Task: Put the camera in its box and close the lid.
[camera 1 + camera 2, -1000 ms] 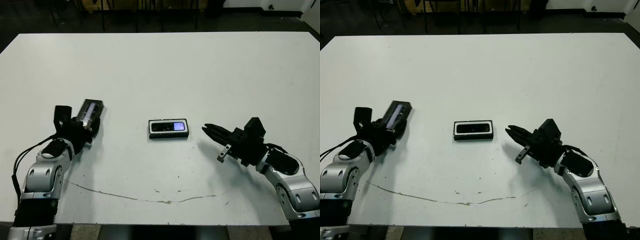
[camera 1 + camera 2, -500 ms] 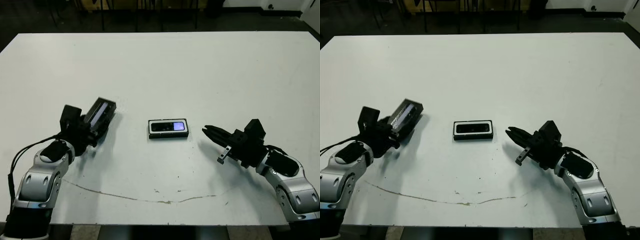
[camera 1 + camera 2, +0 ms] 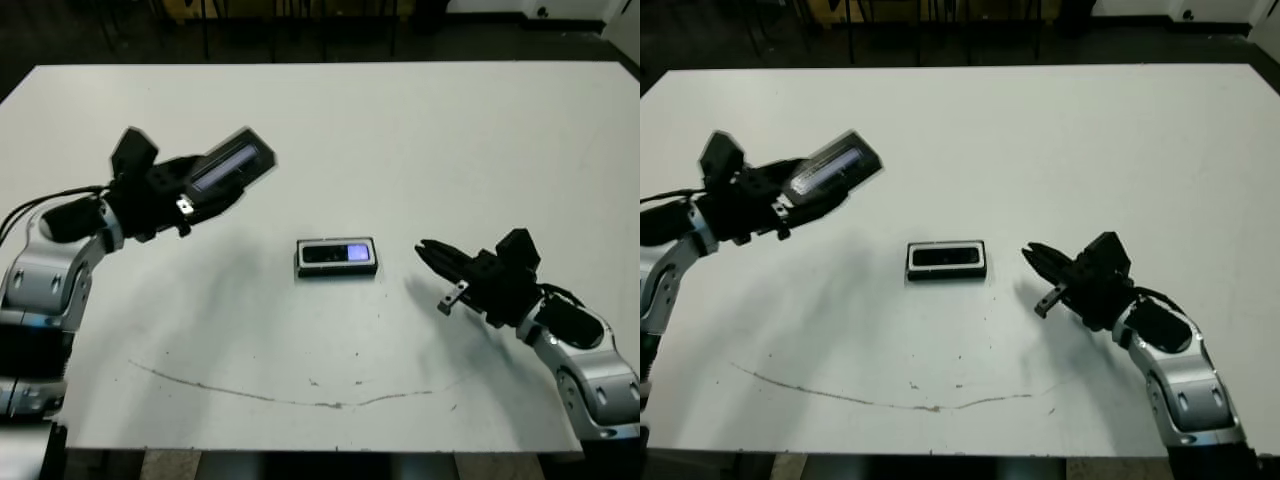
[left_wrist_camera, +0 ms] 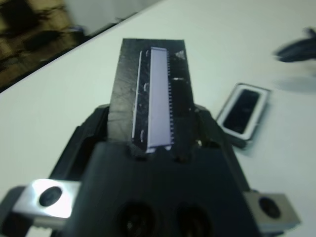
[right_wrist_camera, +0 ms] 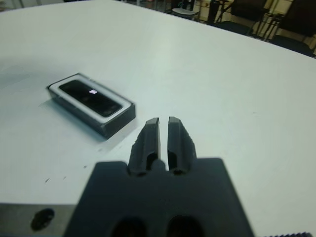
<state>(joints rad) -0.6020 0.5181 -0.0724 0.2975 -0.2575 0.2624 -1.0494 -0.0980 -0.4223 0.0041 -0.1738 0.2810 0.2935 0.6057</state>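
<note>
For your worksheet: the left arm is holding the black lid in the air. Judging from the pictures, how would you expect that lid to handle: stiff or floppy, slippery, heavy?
The lid probably handles as stiff: it juts straight out of the left pincer without sagging. It looks thin and flat, so likely light. Its glossy window strip may be slippery, so a grip by the edges seems safer.

A: Table (image 3: 400, 130)?
B: White, with a thin dark scuff line near the front edge.
A: Lid (image 4: 152, 96)?
B: Black, a long pale grey glossy strip down its top.
A: Box (image 3: 337, 258)?
B: Black walls, white lining.
A: Camera (image 3: 337, 253)?
B: Black, with a glossy dark face reflecting a bluish-white light.
A: Left gripper (image 4: 150, 148), right gripper (image 5: 163, 136)?
B: Black fingers, silver-grey arm shells.
</note>
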